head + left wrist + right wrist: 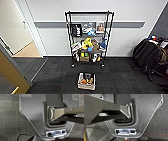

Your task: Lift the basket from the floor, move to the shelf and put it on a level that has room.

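Basket (86, 81) sits on the near carpet (55, 72), untouched, facing the far shelf (88, 37); both grippers are open.

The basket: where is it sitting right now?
In the head view, the basket sits on the dark carpet floor, low and centre, apart from and in front of the black wire shelf.

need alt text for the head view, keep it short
A rectangular cream woven basket holding small items sits on dark grey carpet floor, apart from a tall black wire shelf against a white wall. The shelf's lower tiers are cluttered.
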Motion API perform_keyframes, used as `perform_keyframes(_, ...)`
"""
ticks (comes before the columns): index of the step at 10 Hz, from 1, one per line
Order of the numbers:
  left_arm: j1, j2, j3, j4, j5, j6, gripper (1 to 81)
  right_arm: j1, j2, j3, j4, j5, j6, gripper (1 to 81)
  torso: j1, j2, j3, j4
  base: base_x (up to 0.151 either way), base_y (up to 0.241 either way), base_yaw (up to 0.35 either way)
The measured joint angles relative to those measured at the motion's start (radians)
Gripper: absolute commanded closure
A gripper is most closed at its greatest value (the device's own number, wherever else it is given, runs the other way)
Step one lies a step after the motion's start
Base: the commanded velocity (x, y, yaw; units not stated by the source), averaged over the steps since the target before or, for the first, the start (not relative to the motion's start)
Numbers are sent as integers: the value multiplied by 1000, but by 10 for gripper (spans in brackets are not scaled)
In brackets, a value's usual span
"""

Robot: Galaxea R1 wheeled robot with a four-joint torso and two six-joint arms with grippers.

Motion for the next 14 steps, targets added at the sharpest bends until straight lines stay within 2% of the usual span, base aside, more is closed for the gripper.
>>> perform_keyframes(3,-27,-1,0,1,-9,0,10,21,0,0,0,23,1,10,2,1,-1,0,123,0,0)
perform_keyframes(14,-10,-3,0,1,-4,0,10,11,3,-11,0,17,1,10,1,1,-1,0,135,0,0)
